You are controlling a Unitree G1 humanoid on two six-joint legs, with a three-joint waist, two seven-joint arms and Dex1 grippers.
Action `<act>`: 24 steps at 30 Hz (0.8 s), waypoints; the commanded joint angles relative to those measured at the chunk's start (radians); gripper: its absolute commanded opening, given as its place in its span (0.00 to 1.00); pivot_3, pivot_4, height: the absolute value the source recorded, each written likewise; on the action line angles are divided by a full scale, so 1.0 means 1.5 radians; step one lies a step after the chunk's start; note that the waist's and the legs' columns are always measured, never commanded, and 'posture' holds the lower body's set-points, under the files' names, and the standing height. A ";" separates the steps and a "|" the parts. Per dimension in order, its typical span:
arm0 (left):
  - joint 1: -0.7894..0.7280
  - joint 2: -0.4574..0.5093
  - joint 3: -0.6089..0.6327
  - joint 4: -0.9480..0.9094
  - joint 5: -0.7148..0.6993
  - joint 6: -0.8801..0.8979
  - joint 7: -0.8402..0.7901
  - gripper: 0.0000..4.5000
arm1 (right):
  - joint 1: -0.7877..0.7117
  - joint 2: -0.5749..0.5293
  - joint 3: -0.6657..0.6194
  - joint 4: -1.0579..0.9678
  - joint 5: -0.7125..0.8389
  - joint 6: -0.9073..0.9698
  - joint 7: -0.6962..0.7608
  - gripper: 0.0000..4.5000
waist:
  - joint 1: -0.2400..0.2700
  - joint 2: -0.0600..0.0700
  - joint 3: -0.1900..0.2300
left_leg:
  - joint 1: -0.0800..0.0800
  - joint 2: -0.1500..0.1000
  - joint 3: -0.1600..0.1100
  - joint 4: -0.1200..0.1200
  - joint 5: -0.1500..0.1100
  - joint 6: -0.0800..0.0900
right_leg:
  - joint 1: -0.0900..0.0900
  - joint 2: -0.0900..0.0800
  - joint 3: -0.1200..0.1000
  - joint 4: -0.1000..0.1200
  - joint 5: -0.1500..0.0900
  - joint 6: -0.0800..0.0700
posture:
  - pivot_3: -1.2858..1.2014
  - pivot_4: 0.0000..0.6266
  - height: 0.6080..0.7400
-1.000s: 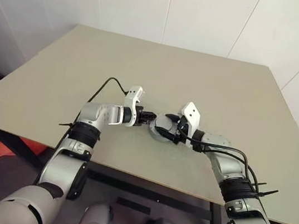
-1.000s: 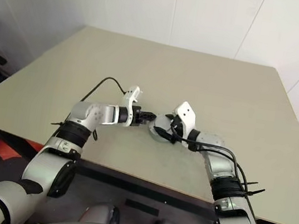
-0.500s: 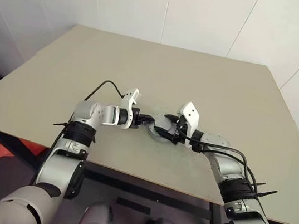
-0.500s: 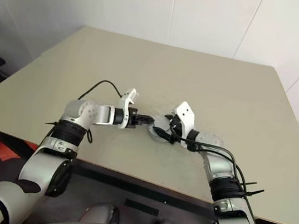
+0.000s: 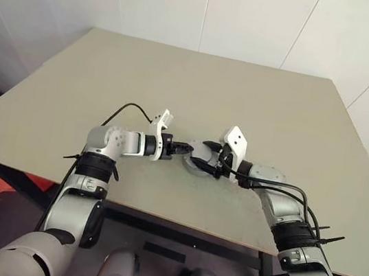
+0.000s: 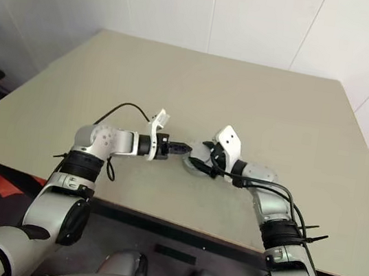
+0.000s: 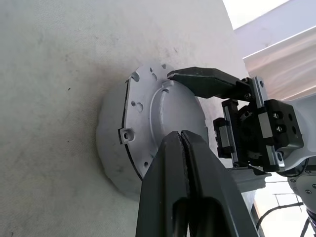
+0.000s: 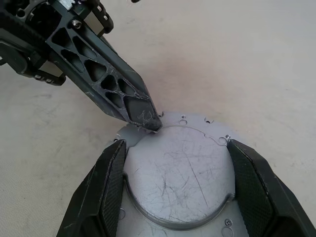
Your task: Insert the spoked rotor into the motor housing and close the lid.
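Grey, scratched metal is what the right wrist view shows: the lid (image 8: 180, 170) lies plain face up on the motor housing (image 7: 109, 143), which sits on the beige worktop (image 5: 259, 101) near its front edge. The right end effector (image 8: 182, 187) spans the assembly with its two black fingers spread wide, one at each side of the raised centre panel, steadying it. The left end effector (image 8: 143, 118) is clenched on nothing, its paired tips brought to a single point against the edge of the lid.

Compared with a second ago, the left forearm has swung lower and its wrist has rolled, so the closed tips now reach in flatter from the side; the right arm has kept its place. I read this as pressing or nudging the lid into its seat, a late step of the task. No spoked rotor is to be seen, so presumably it is already inside.

Lid and flange are matt cast metal, round, with small screw holes and notched tabs around the rim and fine scratches across the centre. The worktop has a faintly speckled, dull surface.
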 commanded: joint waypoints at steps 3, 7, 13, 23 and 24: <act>-0.004 -0.002 0.000 -0.027 -0.011 -0.004 -0.001 0.01 | 0.032 -0.022 0.029 0.086 -0.053 0.008 -0.004 0.70 | 0.000 0.000 0.000 | 0.000 0.000 0.000 0.000 0.000 0.000 | 0.000 0.000 0.000 0.000 0.000 0.000 | 0.52 0.00 1.00; -0.002 -0.001 0.000 -0.029 -0.011 -0.003 0.000 0.01 | 0.037 -0.029 0.030 0.101 -0.054 0.002 0.001 0.70 | 0.001 0.000 0.000 | 0.001 0.000 0.000 0.000 0.000 0.000 | 0.001 0.000 0.000 -0.001 0.000 0.000 | 0.52 0.00 1.00; -0.001 0.001 -0.002 -0.030 -0.010 -0.003 0.000 0.01 | 0.046 -0.042 0.031 0.095 -0.048 0.008 0.016 0.70 | 0.003 0.000 0.000 | 0.002 0.000 0.000 0.000 0.000 0.000 | 0.003 0.000 0.000 -0.002 0.000 0.000 | 0.52 0.00 1.00; -0.001 -0.001 -0.002 -0.029 -0.010 -0.006 0.000 0.01 | 0.059 -0.054 0.030 0.052 -0.014 0.053 0.071 0.70 | 0.006 0.000 -0.001 | 0.000 -0.001 0.000 0.000 -0.002 0.003 | 0.003 0.000 0.000 -0.002 0.002 -0.004 | 0.52 0.00 1.00; 0.000 0.000 -0.002 -0.028 -0.010 -0.007 0.000 0.01 | 0.060 -0.056 0.030 0.053 -0.013 0.052 0.072 0.70 | 0.006 0.000 -0.001 | -0.001 -0.001 0.000 0.000 -0.002 0.003 | 0.002 0.000 0.000 -0.002 0.002 -0.004 | 0.52 0.00 1.00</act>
